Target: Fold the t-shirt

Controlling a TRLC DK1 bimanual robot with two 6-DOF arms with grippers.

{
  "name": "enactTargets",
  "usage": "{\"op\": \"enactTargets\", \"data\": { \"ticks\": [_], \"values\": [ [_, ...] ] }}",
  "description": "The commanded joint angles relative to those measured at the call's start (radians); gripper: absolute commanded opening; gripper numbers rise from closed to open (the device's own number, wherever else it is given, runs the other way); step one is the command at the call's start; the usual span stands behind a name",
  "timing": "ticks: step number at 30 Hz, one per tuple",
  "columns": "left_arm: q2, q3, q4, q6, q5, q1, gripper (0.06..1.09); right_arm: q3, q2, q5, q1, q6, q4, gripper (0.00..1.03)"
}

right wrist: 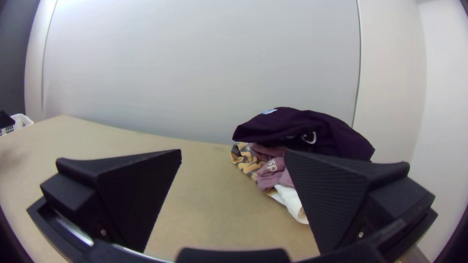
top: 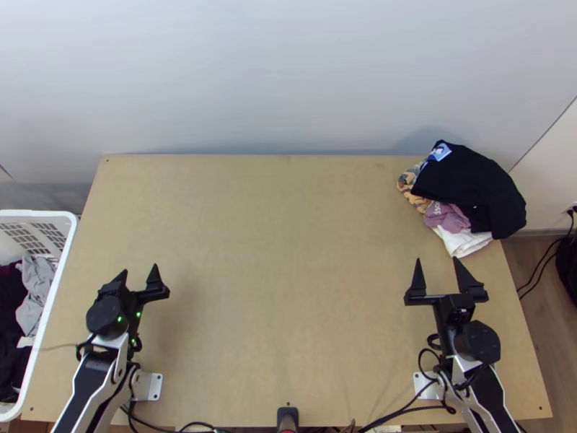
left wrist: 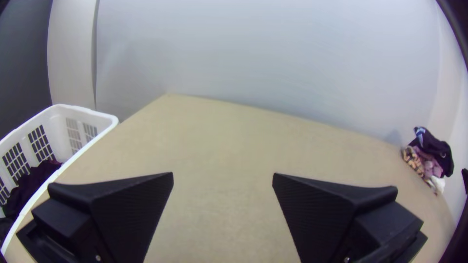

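In the top view, a heap of clothes [top: 461, 202] lies bunched in the upper right of the frame, on the far corner of the counter [top: 288, 252]. Uppermost is a dark garment [top: 472, 180], loosely crumpled, with a light blue patch and its outer side reaching past the counter's edge. From under it come a tan-and-grey patterned cloth [top: 408, 191], a mauve cloth [top: 446, 216] with pale lettering and, nearest the arms, a white cloth [top: 461, 242]. Which piece is the t-shirt cannot be told.

The left tool [top: 139, 268] is over the counter in the lower left of the frame, its two fingers wide apart with nothing between them. The right tool [top: 438, 260], right of centre and below the heap in the frame, is likewise spread and holds nothing; it is near the white cloth but apart from it.

At the left edge of the frame, beside the counter, a white basket [top: 36, 213] holds a grey cloth [top: 34, 289] and dark cloths [top: 9, 289], all rumpled.
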Motion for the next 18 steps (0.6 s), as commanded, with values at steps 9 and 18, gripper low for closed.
{"op": "enactTargets", "data": {
  "ticks": [9,18],
  "values": [
    [-0.343,-0.050,-0.009,-0.001,0.019,0.001,1.05,-0.014,-0.069,-0.001,-0.018,-0.270,-0.045,0.99],
    [-0.350,-0.050,-0.009,-0.001,0.020,-0.002,1.05,-0.014,-0.069,-0.001,-0.038,-0.270,-0.050,0.99]
  ]
}}
